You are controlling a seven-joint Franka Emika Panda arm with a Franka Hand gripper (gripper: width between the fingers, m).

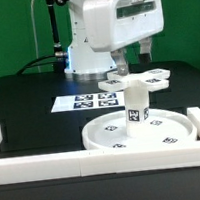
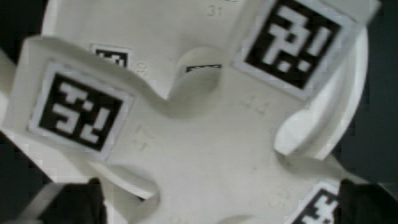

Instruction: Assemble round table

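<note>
The large rimmed round disc (image 1: 162,131) lies flat at the front of the table. The short cylinder leg (image 1: 137,111) stands upright on its middle. The cross-shaped four-lobed base (image 1: 154,79) lies on top of the leg. My gripper (image 1: 135,70) is lowered right over the base. In the wrist view the base (image 2: 205,110) fills the picture, with tags on its lobes. My gripper (image 2: 217,208) is open, its dark fingertips (image 2: 71,205) set wide apart on either side of the base.
The marker board (image 1: 80,102) lies on the black table at the exterior view's left of the base. White border rails (image 1: 95,159) run along the front and both sides. The arm's body stands at the back.
</note>
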